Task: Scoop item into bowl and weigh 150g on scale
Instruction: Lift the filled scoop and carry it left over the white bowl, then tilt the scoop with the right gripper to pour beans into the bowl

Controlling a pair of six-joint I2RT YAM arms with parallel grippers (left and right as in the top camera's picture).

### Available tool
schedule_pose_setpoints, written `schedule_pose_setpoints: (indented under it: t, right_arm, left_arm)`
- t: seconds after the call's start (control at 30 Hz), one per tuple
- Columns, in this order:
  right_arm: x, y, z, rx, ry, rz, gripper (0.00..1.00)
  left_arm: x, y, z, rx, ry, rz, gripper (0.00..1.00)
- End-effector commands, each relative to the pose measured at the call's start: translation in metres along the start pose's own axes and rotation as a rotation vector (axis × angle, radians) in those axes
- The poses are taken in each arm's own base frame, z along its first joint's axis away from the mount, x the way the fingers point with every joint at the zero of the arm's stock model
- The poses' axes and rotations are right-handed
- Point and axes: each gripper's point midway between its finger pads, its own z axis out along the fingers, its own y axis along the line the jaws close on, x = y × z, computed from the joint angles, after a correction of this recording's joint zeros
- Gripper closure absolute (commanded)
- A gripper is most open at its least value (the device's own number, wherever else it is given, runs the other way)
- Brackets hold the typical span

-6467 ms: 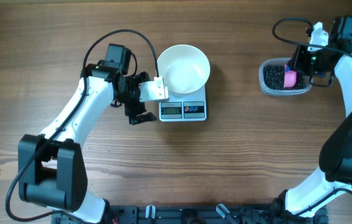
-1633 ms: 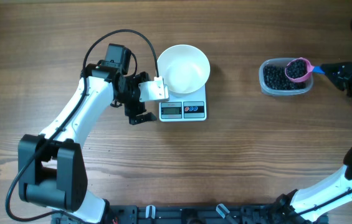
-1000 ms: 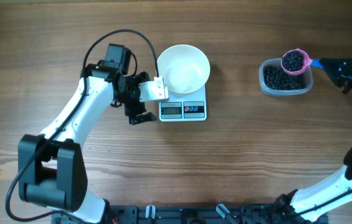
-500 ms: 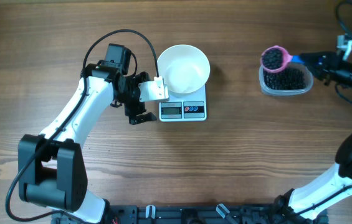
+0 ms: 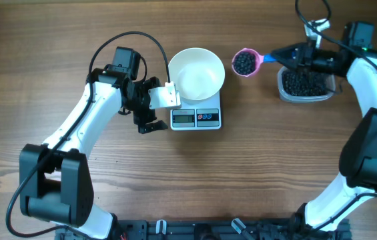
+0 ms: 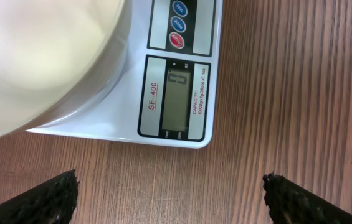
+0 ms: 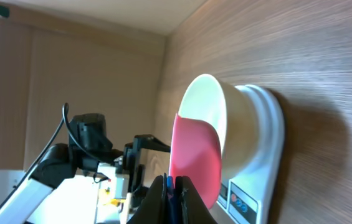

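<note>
The white bowl (image 5: 197,73) stands on the scale (image 5: 197,118); nothing shows inside it. My right gripper (image 5: 293,57) is shut on the blue handle of a pink scoop (image 5: 244,63), which holds a heap of the black item and hovers just right of the bowl's rim. In the right wrist view the jaws (image 7: 169,186) pinch the handle, with the scoop (image 7: 194,162) in front of the bowl (image 7: 210,118). My left gripper (image 5: 151,105) stands open left of the scale. Its fingertips (image 6: 57,196) frame bare table below the scale's display (image 6: 179,99).
A clear plastic tub (image 5: 303,83) holding more of the black item sits at the right, under my right arm. The left arm stretches across the table's left half. Bare wood lies in front of the scale.
My right arm has carried the loaded scoop leftward, from above the tub to just beside the bowl. The left arm, bowl and scale have not moved.
</note>
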Motion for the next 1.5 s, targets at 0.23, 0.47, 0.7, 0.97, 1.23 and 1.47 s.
schedule_pose_setpoints:
  t: [0.23,0.47,0.7,0.97,1.23,1.47]
  right_arm:
    - [0.011,0.027,0.049,-0.087,0.1,-0.022,0.96]
    - [0.014,0.05,0.085,-0.133,0.138,-0.2,0.96]
    - [0.017,0.047,0.12,-0.047,0.13,-0.354,0.96]
    - [0.016,0.032,0.128,0.045,0.115,-0.521,0.96]
    - [0.031,0.019,0.129,0.08,0.178,-0.717,0.96]
    - [0.024,0.016,0.129,0.105,0.168,-0.841,0.96]
  left_arm:
    - [-0.003,-0.003,-0.001,0.008,-0.022,-0.009,0.0]
    - [-0.003,-0.003,-0.001,0.008,-0.022,-0.009,0.0]
    - [-0.003,-0.003,-0.001,0.008,-0.022,-0.009,0.0]
    - [-0.003,-0.003,-0.001,0.008,-0.022,-0.009,0.0]
    - [-0.003,-0.003,-0.001,0.008,-0.022,-0.009,0.0]
    - [-0.003,-0.003,-0.001,0.008,-0.022,-0.01,0.0]
